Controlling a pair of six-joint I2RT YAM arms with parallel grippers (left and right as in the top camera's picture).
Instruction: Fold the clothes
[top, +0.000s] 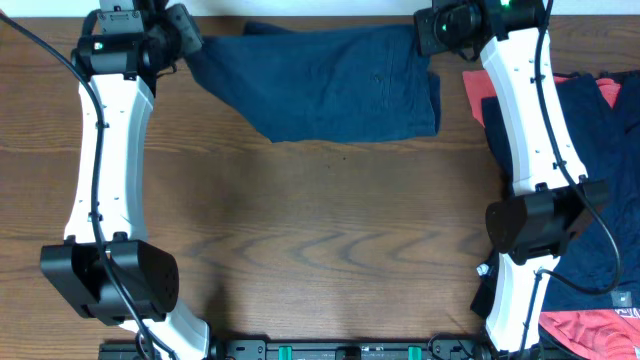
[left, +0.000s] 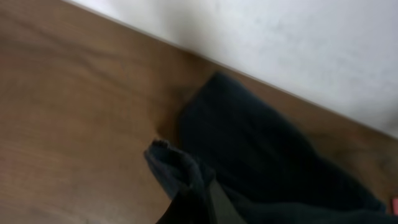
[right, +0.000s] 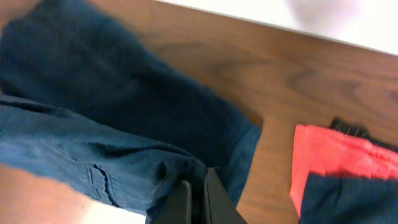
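One navy garment lies at the far edge of the table, with the left gripper and the right gripper each clamped on one end. A navy and coral-red pile lies partly under the right arm.

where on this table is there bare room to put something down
Bare wood of the table between the left arm and right arm, on the near side of the navy garment. Crowded: far edge under that garment, and the right side, where the clothes pile lies.
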